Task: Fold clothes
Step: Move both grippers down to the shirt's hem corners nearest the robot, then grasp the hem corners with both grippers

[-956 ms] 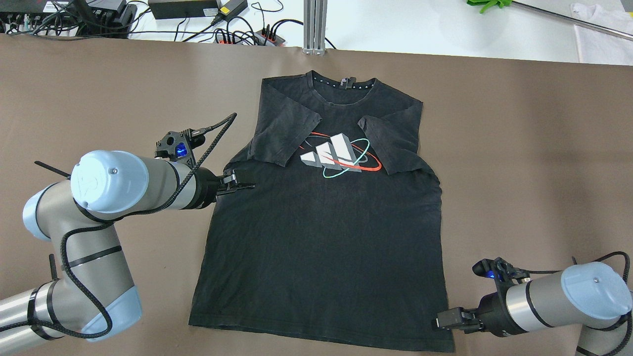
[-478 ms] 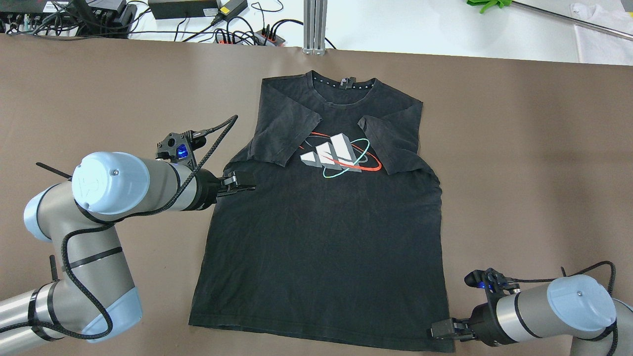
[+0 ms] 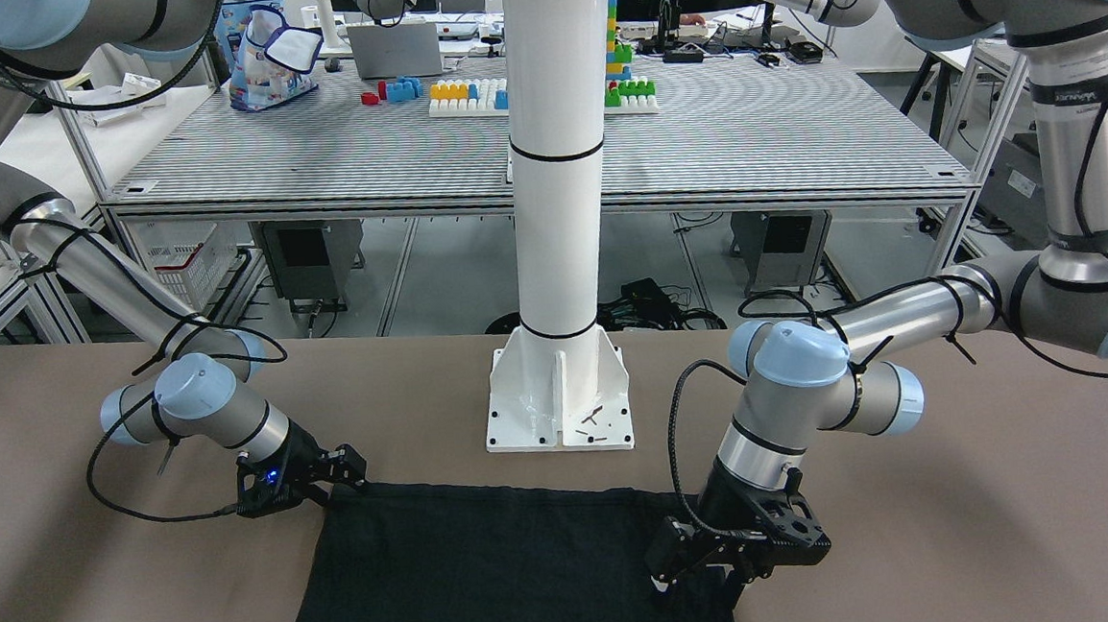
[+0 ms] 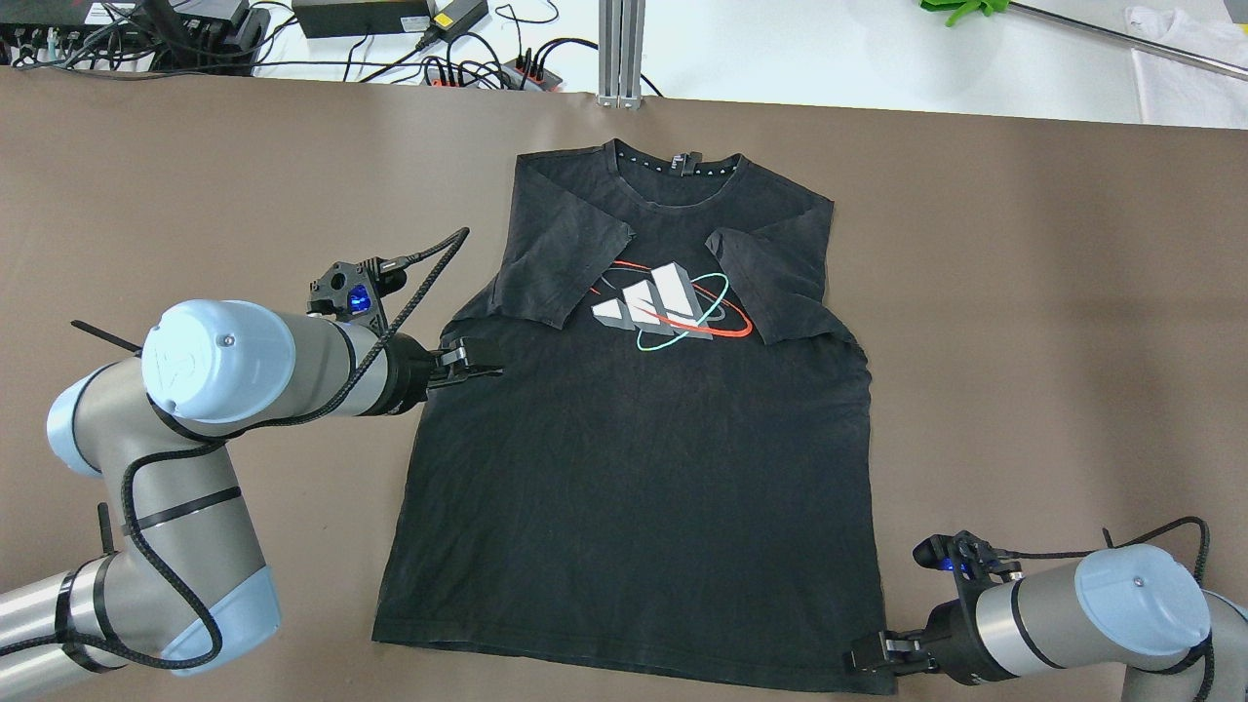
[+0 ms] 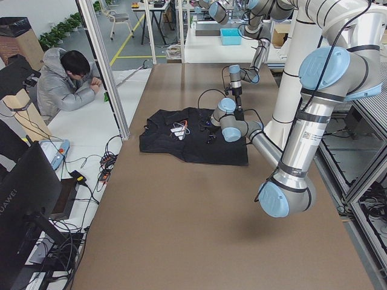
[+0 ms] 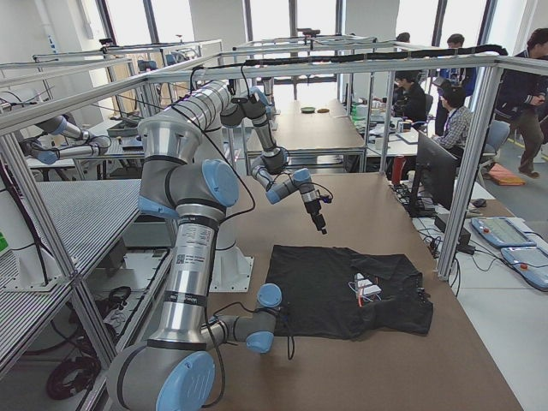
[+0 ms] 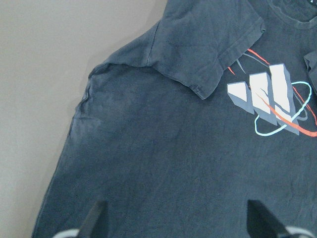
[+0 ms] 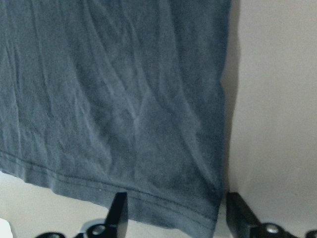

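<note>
The clothes (image 4: 634,468) are one black T-shirt with a grey, red and teal logo, lying flat with both sleeves folded inward. My left gripper (image 4: 483,363) hovers over its left side edge below the folded sleeve. It is open, and in the left wrist view its fingertips (image 7: 96,215) stand wide apart above the fabric (image 7: 173,163). At the hem's bottom right corner my right gripper (image 4: 863,658) is also open. The right wrist view shows its fingers (image 8: 119,208) on either side of that corner (image 8: 205,218). In the front-facing view the left gripper (image 3: 714,570) is over the cloth (image 3: 493,574) and the right gripper (image 3: 347,473) is at its corner.
The shirt lies on a brown table (image 4: 1024,292). A white pole's base plate (image 3: 560,407) is bolted behind the hem. Cables and power strips (image 4: 468,68) and an aluminium post (image 4: 621,49) line the far edge. A person (image 5: 63,84) sits beyond the table's far side.
My right gripper has moved in toward the shirt's bottom right corner and now stands at it. The left arm and the shirt have not moved.
</note>
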Robot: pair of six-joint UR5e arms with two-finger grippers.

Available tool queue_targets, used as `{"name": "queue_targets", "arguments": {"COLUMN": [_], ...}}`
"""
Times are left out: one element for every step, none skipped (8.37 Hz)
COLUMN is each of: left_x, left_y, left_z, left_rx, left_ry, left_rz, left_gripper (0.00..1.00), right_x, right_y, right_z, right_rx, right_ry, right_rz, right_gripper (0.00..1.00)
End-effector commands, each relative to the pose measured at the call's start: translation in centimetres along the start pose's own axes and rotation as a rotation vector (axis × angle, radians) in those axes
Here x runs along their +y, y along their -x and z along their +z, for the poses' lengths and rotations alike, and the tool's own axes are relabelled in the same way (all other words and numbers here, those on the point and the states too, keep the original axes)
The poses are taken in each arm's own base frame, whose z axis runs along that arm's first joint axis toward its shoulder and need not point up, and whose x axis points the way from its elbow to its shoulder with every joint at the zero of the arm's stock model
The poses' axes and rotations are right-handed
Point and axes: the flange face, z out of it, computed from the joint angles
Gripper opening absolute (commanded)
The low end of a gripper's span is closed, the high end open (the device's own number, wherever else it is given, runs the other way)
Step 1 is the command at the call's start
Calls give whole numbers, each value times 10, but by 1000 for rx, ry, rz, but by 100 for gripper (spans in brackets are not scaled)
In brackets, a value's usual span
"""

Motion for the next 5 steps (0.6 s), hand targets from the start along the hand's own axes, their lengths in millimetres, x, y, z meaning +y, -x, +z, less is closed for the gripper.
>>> {"name": "queue_targets", "arguments": {"left_x": [0,0,0,0,0], "left_y": [1,1,2,1,0], "left_z": [1,2,3,2,0], "left_rx": [-2,-5,-6,-5,0], "left_ry": [-2,-2,0,3,1], "left_rz": [0,1,6,5,6], "left_gripper": [100,100,100,100,100], "right_x": [1,1,1,1,2], "right_y": [0,1,3,4,10], "right_z": [1,0,-1,-2,-9], "right_rx": [-1,-2,-6,-9,-25], "right_ry": [0,0,0,-1,-1], "right_rz": [-2,-3,-5,-4,-8], "right_gripper": [0,0,0,0,0]}}
